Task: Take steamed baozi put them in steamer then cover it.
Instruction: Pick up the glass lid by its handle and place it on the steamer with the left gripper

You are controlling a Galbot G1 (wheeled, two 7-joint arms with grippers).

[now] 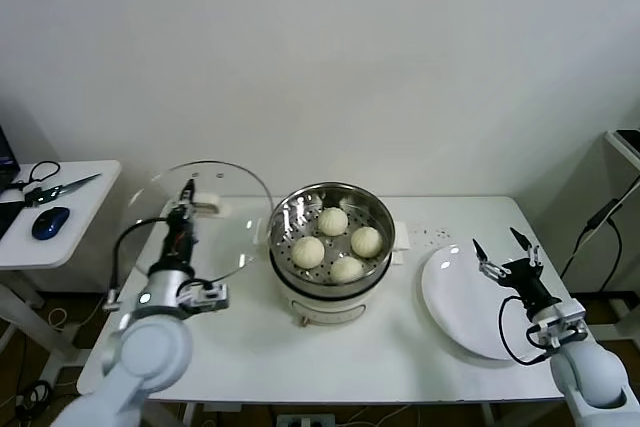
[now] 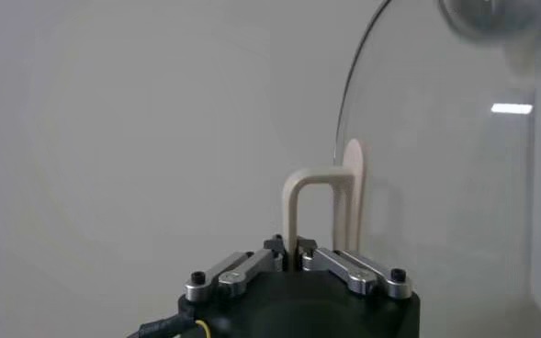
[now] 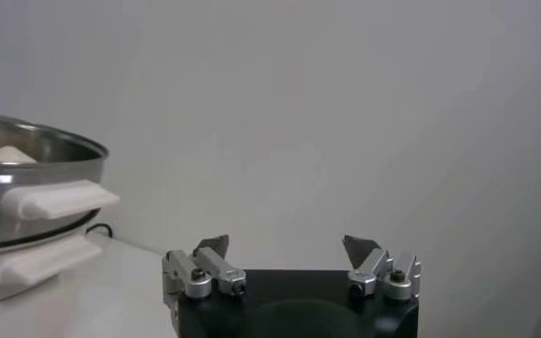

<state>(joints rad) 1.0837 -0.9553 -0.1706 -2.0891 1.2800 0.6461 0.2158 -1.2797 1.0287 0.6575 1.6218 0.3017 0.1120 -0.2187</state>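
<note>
Several cream-white baozi [image 1: 333, 220] lie in the shiny steamer [image 1: 295, 209] at the table's middle. Left of it, the glass cover [image 1: 235, 237] is held up off the table on a tilt. My left gripper [image 1: 186, 213] is shut on its white bar handle [image 1: 207, 205]. In the left wrist view the fingers [image 2: 294, 253] pinch one leg of the handle [image 2: 318, 179], and the glass [image 2: 454, 174] stands behind it. My right gripper [image 1: 506, 250] hangs open and empty over the white plate [image 1: 455, 302]. The right wrist view shows its jaws [image 3: 288, 250] wide apart, with the steamer [image 3: 40, 174] off to one side.
A small side table [image 1: 85, 217] at the far left carries a blue mouse [image 1: 50, 221] and scissors [image 1: 60, 185]. A black cable [image 1: 600, 217] hangs beyond the table's right end. The steamer's cream base [image 1: 320, 305] has side handles.
</note>
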